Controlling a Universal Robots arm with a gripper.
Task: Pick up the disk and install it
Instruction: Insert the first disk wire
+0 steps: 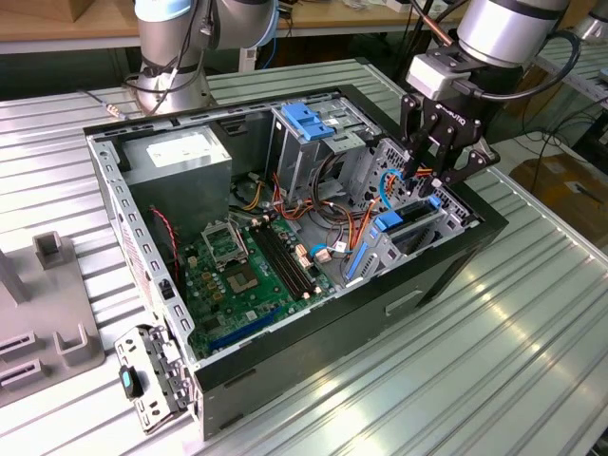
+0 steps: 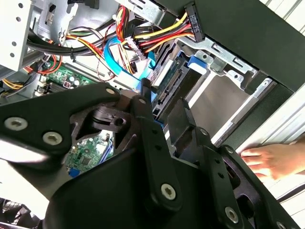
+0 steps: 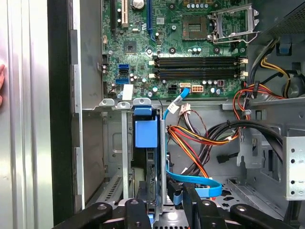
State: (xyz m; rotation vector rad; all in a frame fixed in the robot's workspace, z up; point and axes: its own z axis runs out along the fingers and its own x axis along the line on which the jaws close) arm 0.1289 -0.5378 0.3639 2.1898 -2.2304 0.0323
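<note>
The black two-fingered gripper (image 1: pixel 435 177) hovers, fingers apart, just above the blue-framed silvery disk (image 1: pixel 399 231). The disk stands on edge in the open black computer case's (image 1: pixel 313 366) drive bay, at the exterior view's right.

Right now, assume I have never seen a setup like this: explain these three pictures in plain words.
This is a robot arm working on an opened computer case that lies on a ribbed metal table. The exterior view looks on from off the arm; both wrist views come from cameras riding on the arm near its black gripper.

The gripper reaches over the drive bay at the exterior view's right. There stands the disk, on edge in its slot, framed in bright blue plastic. The gripper's fingers are open above the disk's far end.

Inside the case are a green motherboard, a grey power-supply box and coloured cables. A person's hand rests beside the case.
</note>
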